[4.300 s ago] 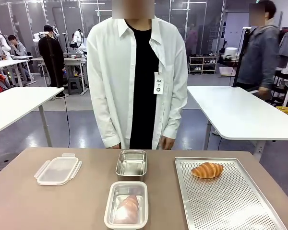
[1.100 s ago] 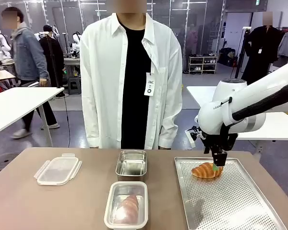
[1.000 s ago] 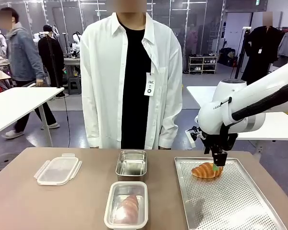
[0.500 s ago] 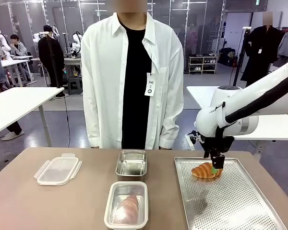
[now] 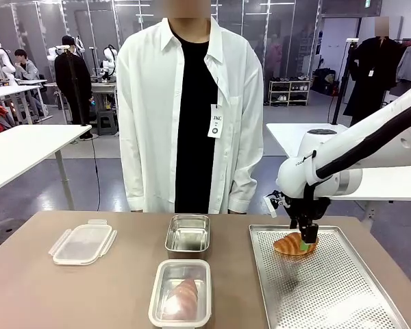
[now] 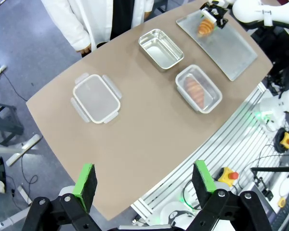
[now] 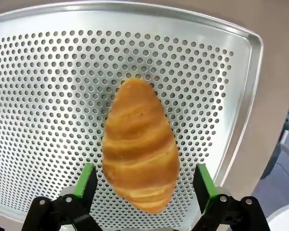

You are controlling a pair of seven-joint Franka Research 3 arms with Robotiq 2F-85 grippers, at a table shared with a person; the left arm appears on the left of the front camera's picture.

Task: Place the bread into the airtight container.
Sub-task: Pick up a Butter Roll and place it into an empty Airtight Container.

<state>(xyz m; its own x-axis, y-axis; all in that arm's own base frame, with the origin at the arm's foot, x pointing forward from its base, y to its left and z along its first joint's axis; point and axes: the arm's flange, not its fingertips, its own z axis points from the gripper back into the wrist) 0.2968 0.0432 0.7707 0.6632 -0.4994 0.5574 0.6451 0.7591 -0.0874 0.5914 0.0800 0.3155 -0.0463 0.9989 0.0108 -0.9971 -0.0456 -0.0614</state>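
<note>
A golden croissant, the bread [image 5: 292, 244] [image 7: 140, 144] [image 6: 205, 26], lies at the far left of the perforated metal tray [image 5: 329, 288]. My right gripper [image 5: 307, 236] [image 7: 145, 183] hangs open just above it, a green pad on either side of the bread in the right wrist view, touching nothing. An open steel airtight container [image 5: 188, 234] [image 6: 160, 48] stands empty at the table's middle. A nearer container [image 5: 181, 293] [image 6: 198, 88] holds another croissant. My left gripper [image 6: 143, 179] is open, high above the table's near edge.
A clear plastic lid [image 5: 83, 242] [image 6: 96, 97] lies at the table's left. A person in a white shirt [image 5: 188, 110] stands at the far edge, hands at their sides. The right part of the tray is bare.
My right gripper has sunk lower and swung far left over the bread. The passer-by in the background has left the view.
</note>
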